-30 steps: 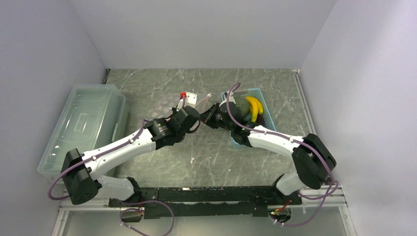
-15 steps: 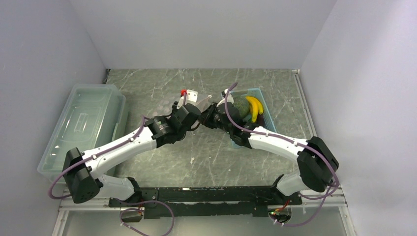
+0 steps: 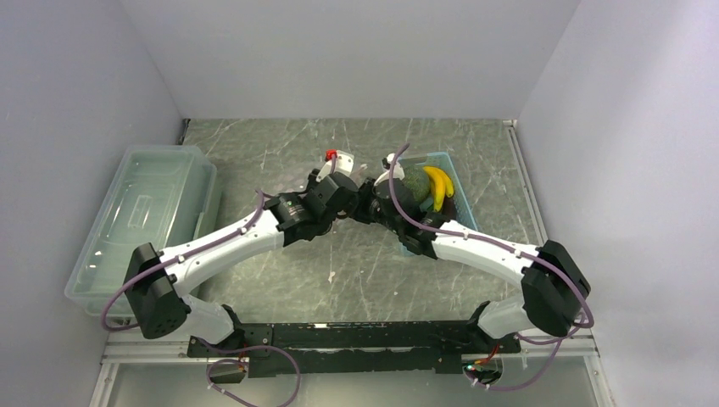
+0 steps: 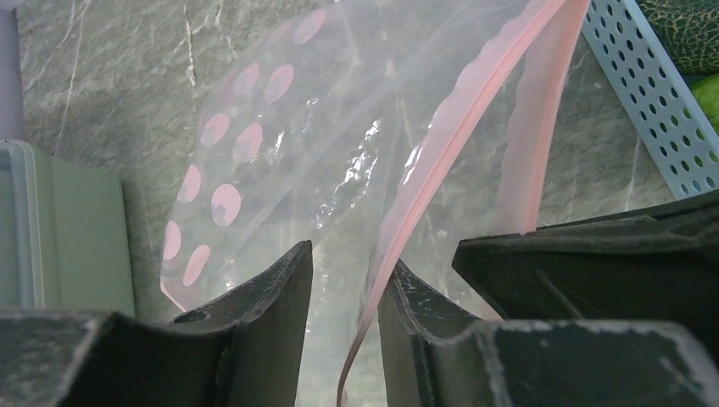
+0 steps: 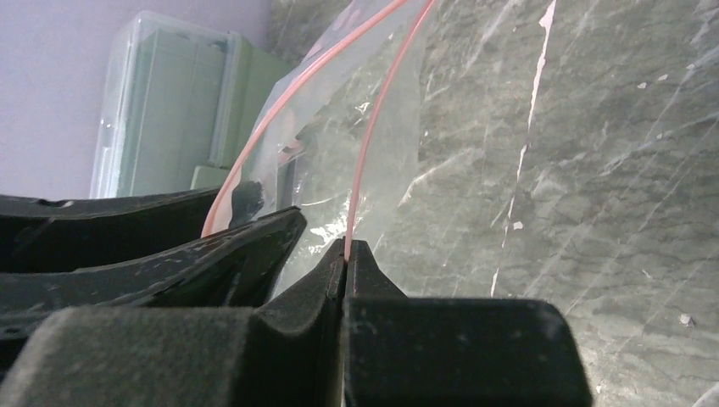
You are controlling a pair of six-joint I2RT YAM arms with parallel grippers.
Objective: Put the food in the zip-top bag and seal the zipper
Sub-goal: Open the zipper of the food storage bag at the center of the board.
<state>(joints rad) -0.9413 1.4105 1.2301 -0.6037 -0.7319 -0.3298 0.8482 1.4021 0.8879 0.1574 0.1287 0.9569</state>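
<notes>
The right gripper pinches the zipper tight. The left gripper is a little open, so the bag, centre frame, may slip and flop shut. Food sits in the basket, upper right.

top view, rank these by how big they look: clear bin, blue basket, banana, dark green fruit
1. clear bin
2. blue basket
3. banana and dark green fruit: these look about alike in size, so I won't rank them
</notes>
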